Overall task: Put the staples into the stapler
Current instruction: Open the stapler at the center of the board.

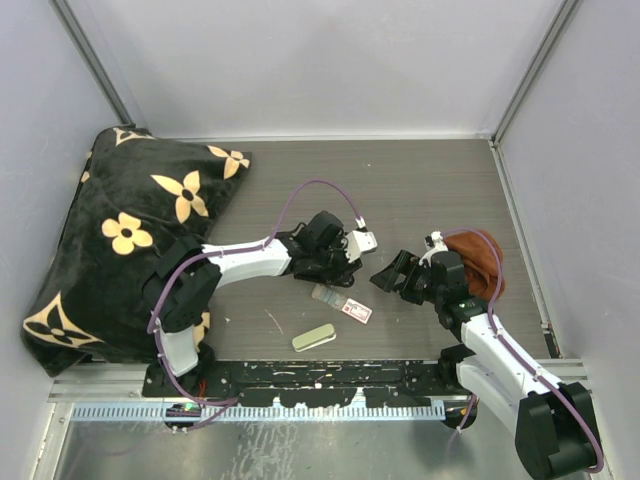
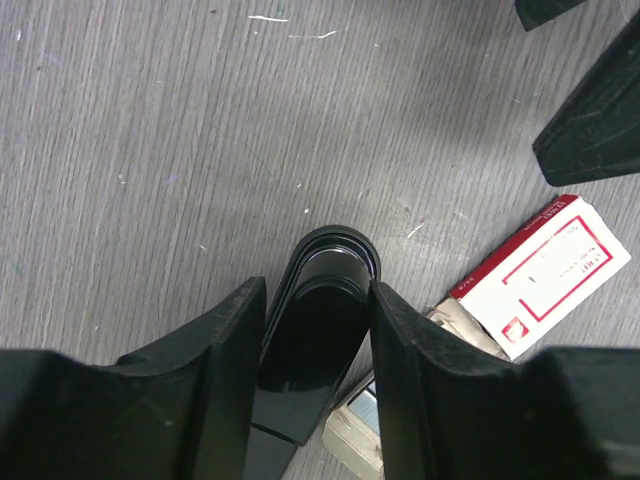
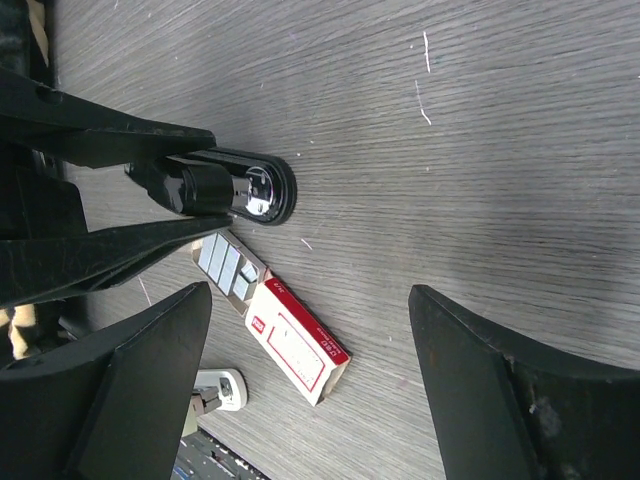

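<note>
The black stapler (image 2: 320,335) lies on the grey table, and my left gripper (image 2: 318,290) is shut on it, one finger pressed to each side. It also shows in the right wrist view as the stapler (image 3: 235,190) between those fingers (image 3: 100,135). The staples (image 3: 225,265), silvery strips, lie in the slid-out tray of a small red-and-white box (image 3: 300,345), just beside the stapler. The same box (image 1: 356,311) sits between the two arms. My right gripper (image 3: 310,292) hangs open to the right of the box, holding nothing.
A cream-green oblong object (image 1: 313,338) lies near the front rail. A black cushion with tan flowers (image 1: 130,230) fills the left side. A rust-brown cloth (image 1: 485,260) lies behind the right arm. Grey walls close in the table.
</note>
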Motion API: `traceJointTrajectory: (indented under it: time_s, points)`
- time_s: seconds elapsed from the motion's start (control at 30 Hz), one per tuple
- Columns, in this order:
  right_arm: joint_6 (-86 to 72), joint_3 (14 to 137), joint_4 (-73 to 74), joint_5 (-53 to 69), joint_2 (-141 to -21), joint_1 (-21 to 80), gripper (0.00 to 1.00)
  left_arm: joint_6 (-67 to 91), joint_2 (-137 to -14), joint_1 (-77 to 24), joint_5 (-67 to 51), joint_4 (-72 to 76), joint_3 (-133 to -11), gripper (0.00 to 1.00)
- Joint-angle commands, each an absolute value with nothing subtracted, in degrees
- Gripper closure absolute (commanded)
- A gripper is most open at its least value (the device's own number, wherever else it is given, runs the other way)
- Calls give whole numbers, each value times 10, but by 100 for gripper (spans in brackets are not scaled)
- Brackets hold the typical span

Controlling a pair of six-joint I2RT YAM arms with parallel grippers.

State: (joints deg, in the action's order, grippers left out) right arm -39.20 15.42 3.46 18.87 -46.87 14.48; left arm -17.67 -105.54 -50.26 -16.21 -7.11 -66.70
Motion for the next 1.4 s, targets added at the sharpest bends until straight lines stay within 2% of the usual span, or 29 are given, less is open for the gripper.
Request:
traceJointTrajectory:
  time_s: [0.0, 0.2, 0.3, 0.53, 0.83, 1.1, 1.37]
  points:
    - [-395, 176, 26, 196, -459, 142, 15, -190, -1060, -502, -151, -72, -689, 58]
    - [-406, 181, 28, 193, -464, 142, 15, -189, -1064, -502, -136, -87, -706, 83]
    - [-422, 187, 28, 199, -468, 142, 16, -190, -1059, -502, -129, -81, -704, 99]
    - [-456, 194, -1, 230, -481, 142, 19, -181, -997, -502, -127, -43, -676, 100]
    - [-482, 227, -41, 292, -532, 142, 31, -160, -882, -502, -171, 32, -603, 100]
    - [-514, 250, -92, 346, -567, 143, 43, -144, -835, -502, -201, 39, -593, 100]
    - [-540, 252, -130, 374, -577, 143, 48, -132, -816, -502, -223, 38, -592, 100]
